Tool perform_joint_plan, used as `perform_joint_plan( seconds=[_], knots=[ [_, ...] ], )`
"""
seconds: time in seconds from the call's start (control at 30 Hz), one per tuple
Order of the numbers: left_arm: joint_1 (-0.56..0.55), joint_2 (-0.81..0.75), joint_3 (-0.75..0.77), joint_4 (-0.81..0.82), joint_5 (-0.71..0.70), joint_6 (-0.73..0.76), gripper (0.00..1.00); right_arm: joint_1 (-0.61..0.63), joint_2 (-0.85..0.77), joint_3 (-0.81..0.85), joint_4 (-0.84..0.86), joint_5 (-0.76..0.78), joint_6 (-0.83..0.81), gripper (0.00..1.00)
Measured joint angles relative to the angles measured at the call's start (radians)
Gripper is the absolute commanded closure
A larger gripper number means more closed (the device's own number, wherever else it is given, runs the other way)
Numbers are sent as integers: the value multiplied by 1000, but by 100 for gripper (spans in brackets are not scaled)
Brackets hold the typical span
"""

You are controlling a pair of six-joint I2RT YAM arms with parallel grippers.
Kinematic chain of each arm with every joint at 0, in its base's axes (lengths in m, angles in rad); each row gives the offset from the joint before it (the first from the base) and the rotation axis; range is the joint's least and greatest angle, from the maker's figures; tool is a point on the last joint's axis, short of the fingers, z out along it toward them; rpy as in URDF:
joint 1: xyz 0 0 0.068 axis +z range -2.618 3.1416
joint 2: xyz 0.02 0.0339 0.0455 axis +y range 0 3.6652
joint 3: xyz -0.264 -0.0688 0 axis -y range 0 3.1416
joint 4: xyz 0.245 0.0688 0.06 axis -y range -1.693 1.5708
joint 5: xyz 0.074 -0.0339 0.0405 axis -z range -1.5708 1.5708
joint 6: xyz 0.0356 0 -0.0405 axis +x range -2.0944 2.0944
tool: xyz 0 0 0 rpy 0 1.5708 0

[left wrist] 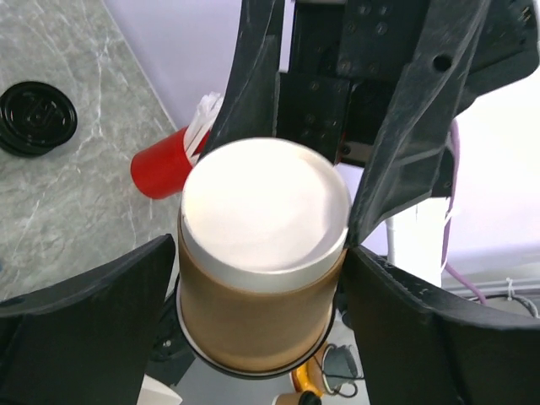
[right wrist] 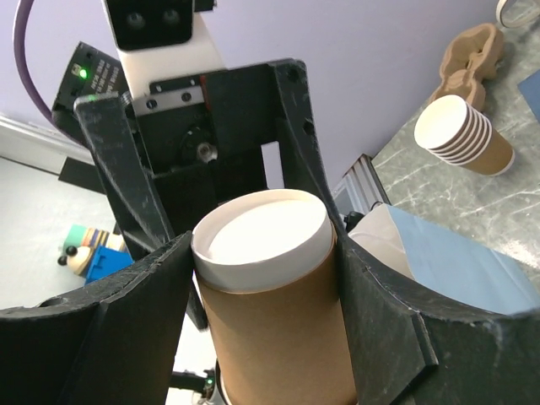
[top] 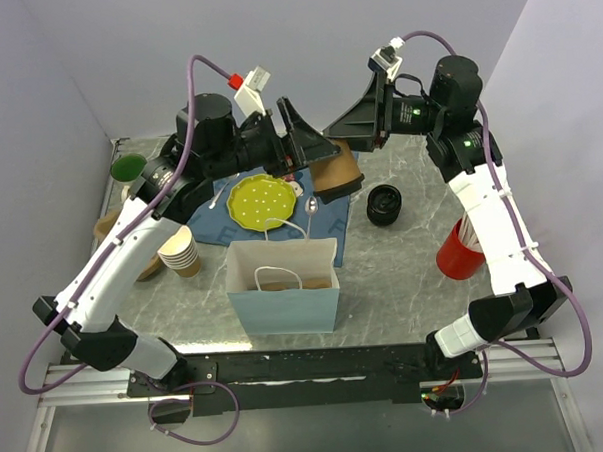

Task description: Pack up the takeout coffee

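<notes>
Left gripper [left wrist: 261,249]: jaws set wide on either side of the takeout coffee [left wrist: 253,312]. The pads sit right at its paper wall, but I cannot tell whether they press on it or only flank it.
Right gripper [right wrist: 263,240]: part-way closed on the same cup from the opposite side, with both fingers flat against the wall. I read this as the hold that carries it.
Coffee position: in the air between the 2 grippers, above the back of the table [top: 404,282] and behind the paper bag [top: 285,297].
Long axis: the white base faces both wrist cameras. The black lid [top: 348,191] is at the far end, the lower and nearer end in the top view. I judge the cup tipped well off upright, so it needs righting.
Bearing to bag: the bag stands toward the near edge from both hands, a little to the left, with its mouth open upward.
Nearer arm: both hands are at the cup. I judge the left one slightly closer to the bag.
Counts: 1 lidded coffee, 1 bag, 1 stack of lidless cups [right wrist: 464,135], 1 pile of spare lids [left wrist: 34,118], 1 red cup [top: 461,249], 1 yellow plate [top: 260,201], 1 green mug [top: 129,168].
</notes>
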Motion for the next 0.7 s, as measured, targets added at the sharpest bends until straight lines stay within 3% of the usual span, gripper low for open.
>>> perform_joint_plan(
  seconds=[0.13,0.37,0.57,0.63,0.7],
  knots=[
    [14,0,0,28,5,-32,22,-3,-4,-5,-2,7,-2,37],
    [14,0,-37,125,2,-107,28,-39,-26,15,-58,60,-13,37],
    [13,1,-28,144,4,-126,35,-42,-32,34,-65,81,-10,23],
    [13,0,-37,160,5,-143,37,-47,-40,27,-53,91,-3,3],
    [15,-8,-50,187,5,-161,38,-62,-50,21,-32,93,13,0]
  ],
)
